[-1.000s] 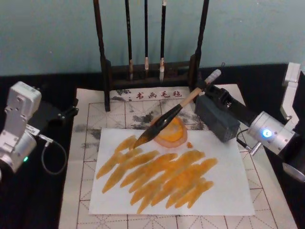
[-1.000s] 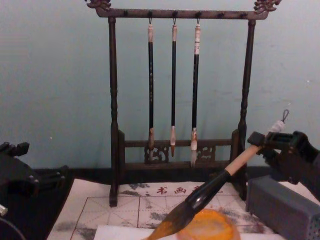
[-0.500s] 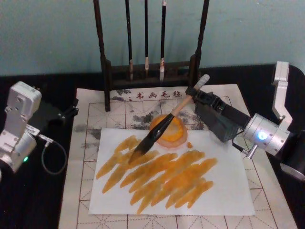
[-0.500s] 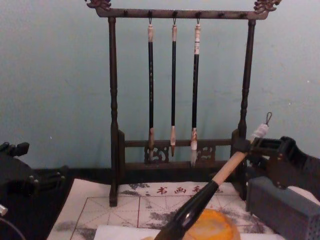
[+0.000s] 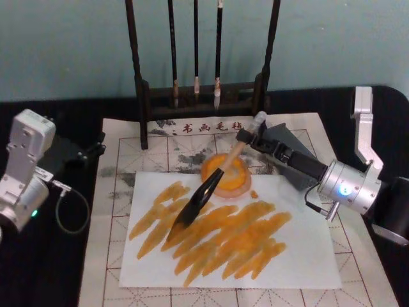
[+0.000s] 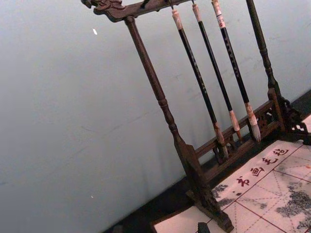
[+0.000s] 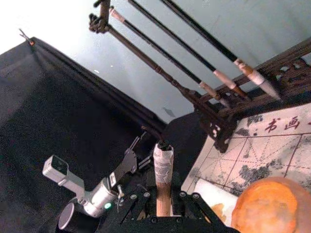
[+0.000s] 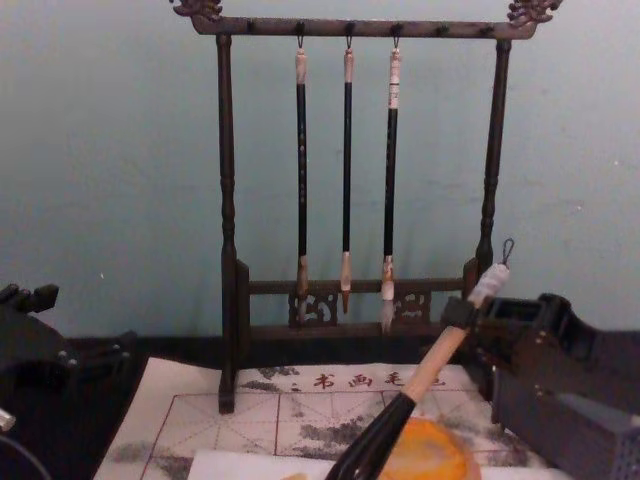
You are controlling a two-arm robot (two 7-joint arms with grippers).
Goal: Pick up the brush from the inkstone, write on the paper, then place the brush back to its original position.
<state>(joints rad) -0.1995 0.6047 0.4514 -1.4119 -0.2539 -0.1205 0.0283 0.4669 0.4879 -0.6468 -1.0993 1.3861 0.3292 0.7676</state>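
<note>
Tan, thick wooden-handled brush (image 5: 214,176), clamped by the right gripper (image 5: 246,136), slants bristles down-left onto orange-streaked white paper (image 5: 307,249); teal wall behind; left gripper (image 5: 92,151) parked.

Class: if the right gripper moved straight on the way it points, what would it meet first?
Past the brush it holds, the right gripper would probably meet the base of the stand; depth is unclear.

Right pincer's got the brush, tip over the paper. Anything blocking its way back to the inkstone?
Nothing visible. The brush, held by the right pincer, slants across the inkstone with its bristles at the paper. The grey block sits right of the dish, beneath the right arm, off that path.
</note>
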